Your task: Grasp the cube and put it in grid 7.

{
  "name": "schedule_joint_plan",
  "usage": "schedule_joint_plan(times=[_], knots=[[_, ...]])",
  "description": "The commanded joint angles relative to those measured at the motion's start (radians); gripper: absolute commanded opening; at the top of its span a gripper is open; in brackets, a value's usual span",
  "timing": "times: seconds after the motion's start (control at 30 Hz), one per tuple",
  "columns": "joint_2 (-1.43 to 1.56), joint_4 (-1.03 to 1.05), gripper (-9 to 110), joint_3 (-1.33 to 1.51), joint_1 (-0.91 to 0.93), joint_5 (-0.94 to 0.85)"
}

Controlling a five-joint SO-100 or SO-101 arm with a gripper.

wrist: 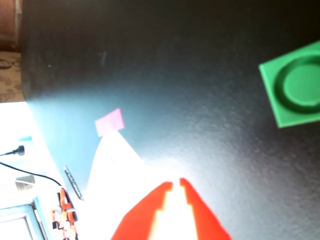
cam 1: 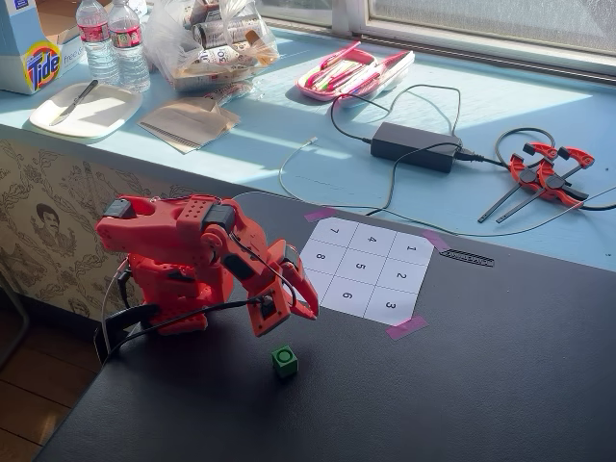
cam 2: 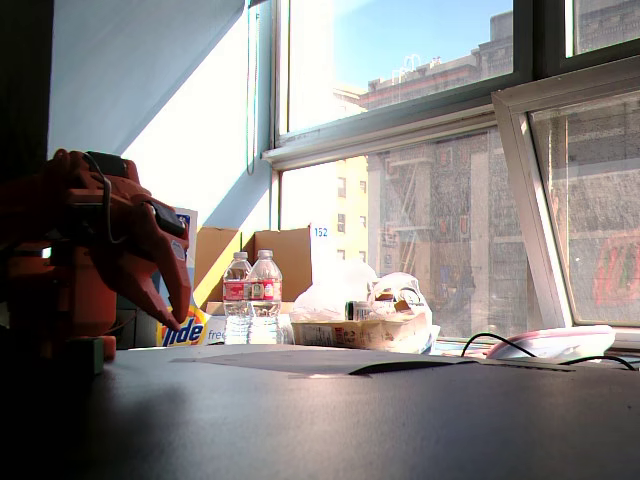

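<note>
The tiny green cube (cam 1: 284,361) with a round mark on top sits on the black table, in front of the numbered sheet. In the wrist view the cube (wrist: 295,90) is at the right edge. My red gripper (cam 1: 308,313) hovers a little above and behind the cube, apart from it. In the wrist view the fingertips (wrist: 175,184) nearly touch and hold nothing. Grid 7 (cam 1: 335,232) is the far left corner cell of the white sheet, and it is bare. In a fixed view from table level the gripper (cam 2: 176,312) points down; the cube shows there, dark, at the left.
Pink tape scraps (cam 1: 405,327) (wrist: 109,121) hold the sheet's corners. On the blue ledge behind lie a black power brick (cam 1: 416,146) with cables, red clamps (cam 1: 546,171), a pink case (cam 1: 348,71), water bottles (cam 1: 114,40) and a plate (cam 1: 85,108).
</note>
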Motion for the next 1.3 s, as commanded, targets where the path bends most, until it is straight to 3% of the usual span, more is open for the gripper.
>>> schedule_joint_plan(times=[0.0,1.27], knots=[[0.011,-0.017,0,0.071,-0.008,-0.012],[0.011,-0.017,0,0.071,0.003,0.005]])
